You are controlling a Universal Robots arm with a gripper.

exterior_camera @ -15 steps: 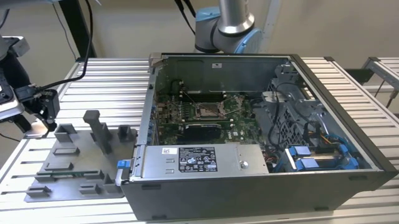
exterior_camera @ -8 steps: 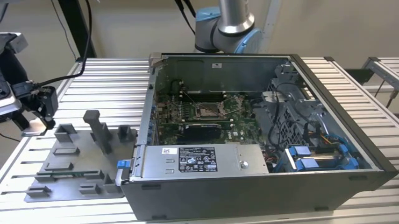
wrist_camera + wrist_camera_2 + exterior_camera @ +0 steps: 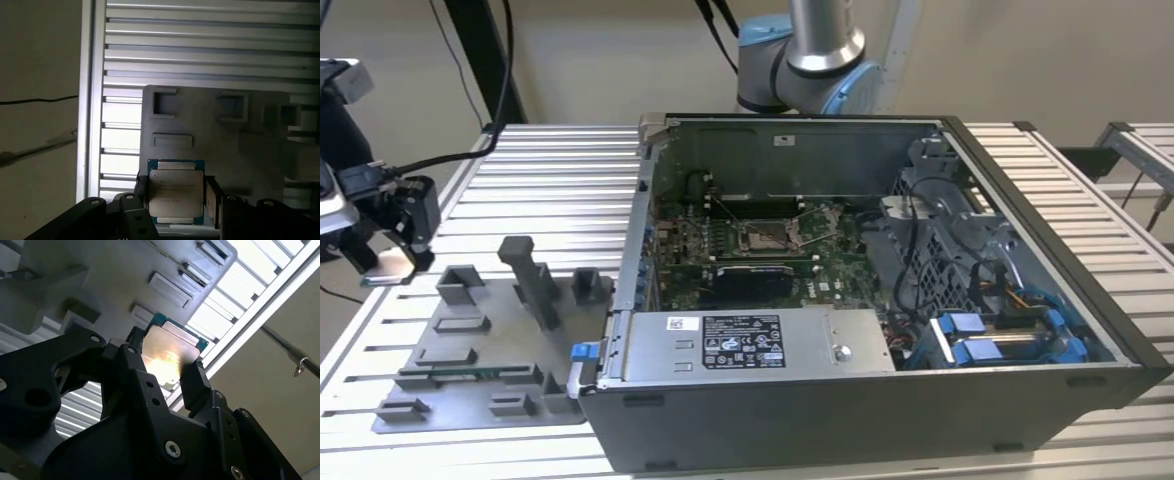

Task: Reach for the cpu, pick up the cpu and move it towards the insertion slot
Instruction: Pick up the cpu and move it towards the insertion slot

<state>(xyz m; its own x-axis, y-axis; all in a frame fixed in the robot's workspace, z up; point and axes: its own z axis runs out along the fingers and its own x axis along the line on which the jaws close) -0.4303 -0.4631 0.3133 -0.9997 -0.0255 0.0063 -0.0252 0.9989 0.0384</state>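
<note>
Where gripper (image 3: 177, 197) clamps, cpu (image 3: 176, 187) sits held inside.

The arm (image 3: 825, 30) is a silver tube with pale blue joint caps (image 3: 857, 85), its black pincer (image 3: 162, 357) dotted with screws (image 3: 172, 449).

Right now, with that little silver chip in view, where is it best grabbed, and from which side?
Probably by two opposite thin edges, as the claw has it in the first wrist view. The cpu is a thin flat square, so its broad silvery face offers nothing to pinch; come in edge-on and squeeze inward from both sides.
</note>
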